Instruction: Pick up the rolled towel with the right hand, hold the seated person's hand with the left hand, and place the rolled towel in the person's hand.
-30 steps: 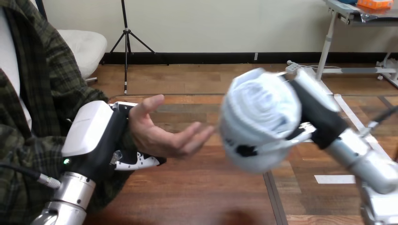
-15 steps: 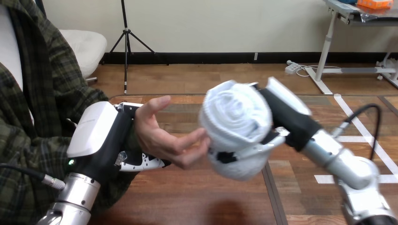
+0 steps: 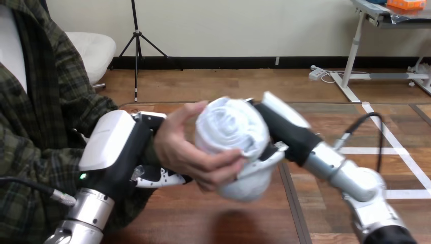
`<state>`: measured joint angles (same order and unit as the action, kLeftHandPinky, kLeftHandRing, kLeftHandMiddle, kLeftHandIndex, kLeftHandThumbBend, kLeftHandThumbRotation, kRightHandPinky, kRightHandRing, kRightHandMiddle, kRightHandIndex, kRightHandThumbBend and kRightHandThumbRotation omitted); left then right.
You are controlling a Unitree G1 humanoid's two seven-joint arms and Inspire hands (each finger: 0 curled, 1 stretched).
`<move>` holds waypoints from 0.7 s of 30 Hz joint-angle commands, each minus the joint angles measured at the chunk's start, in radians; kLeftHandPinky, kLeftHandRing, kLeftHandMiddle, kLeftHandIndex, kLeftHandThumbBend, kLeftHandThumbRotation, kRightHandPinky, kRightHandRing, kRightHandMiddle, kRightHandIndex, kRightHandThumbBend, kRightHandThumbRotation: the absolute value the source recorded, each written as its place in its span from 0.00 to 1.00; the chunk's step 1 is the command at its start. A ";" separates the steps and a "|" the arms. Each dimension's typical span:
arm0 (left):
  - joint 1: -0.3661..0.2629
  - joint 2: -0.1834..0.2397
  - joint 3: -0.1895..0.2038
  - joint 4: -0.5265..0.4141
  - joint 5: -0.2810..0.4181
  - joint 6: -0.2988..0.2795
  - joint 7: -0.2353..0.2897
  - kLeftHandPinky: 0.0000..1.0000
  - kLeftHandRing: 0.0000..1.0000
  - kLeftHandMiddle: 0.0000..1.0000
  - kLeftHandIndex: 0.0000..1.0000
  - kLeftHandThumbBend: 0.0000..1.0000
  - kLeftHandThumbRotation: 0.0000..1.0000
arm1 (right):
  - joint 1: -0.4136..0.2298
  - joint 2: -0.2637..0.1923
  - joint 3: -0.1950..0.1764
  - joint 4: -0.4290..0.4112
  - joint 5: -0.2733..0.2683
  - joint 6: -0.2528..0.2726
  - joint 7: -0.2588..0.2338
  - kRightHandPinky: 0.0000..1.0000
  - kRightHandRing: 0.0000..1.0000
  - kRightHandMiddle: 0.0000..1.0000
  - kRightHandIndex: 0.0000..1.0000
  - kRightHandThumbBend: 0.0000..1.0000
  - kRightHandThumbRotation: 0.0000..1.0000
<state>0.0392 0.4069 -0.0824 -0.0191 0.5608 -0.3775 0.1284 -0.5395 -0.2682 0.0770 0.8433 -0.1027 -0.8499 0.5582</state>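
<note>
The white rolled towel (image 3: 232,133) is held above the table, its spiral end facing me. My right hand (image 3: 277,133) comes in from the right and is shut on it, one finger curling under the roll. The person's hand (image 3: 189,152) at the left cups the towel's left side, fingers wrapped beneath it and thumb on top. My left hand (image 3: 118,152) grips the person's wrist from the left, its fingers (image 3: 160,177) on either side of the wrist.
The wooden table (image 3: 203,218) lies below both hands, with a dark seam (image 3: 287,198) running down it right of centre. The person's plaid sleeve (image 3: 30,147) covers the left edge. A black cable (image 3: 363,124) loops over my right forearm.
My right hand has carried the towel leftward and down into the person's palm. The person's fingers have closed round it. My left hand has stayed on the wrist.
</note>
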 commanded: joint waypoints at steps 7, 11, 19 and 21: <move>-0.028 -0.058 -0.034 -0.123 -0.046 -0.034 -0.023 0.19 0.24 0.32 0.33 0.92 0.00 | -0.231 0.069 0.034 0.112 -0.040 -0.093 -0.047 0.08 0.12 0.18 0.20 0.72 0.00; -0.024 -0.065 -0.038 -0.136 -0.054 -0.036 -0.033 0.19 0.24 0.32 0.33 0.92 0.00 | -0.249 0.080 0.044 0.143 -0.050 -0.099 -0.050 0.08 0.12 0.17 0.20 0.72 0.00; -0.017 -0.079 -0.045 -0.153 -0.057 -0.051 -0.041 0.19 0.23 0.31 0.32 0.93 0.00 | -0.281 0.106 0.061 0.197 -0.057 -0.109 -0.039 0.08 0.12 0.17 0.19 0.72 0.00; -0.014 -0.082 -0.047 -0.160 -0.056 -0.050 -0.044 0.19 0.23 0.31 0.32 0.93 0.00 | -0.286 0.112 0.064 0.207 -0.061 -0.112 -0.040 0.08 0.12 0.17 0.19 0.73 0.00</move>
<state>0.0620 0.3776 -0.0872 -0.0758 0.5602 -0.3775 0.0888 -0.6359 -0.2382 0.1076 1.0215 -0.1525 -0.8975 0.5324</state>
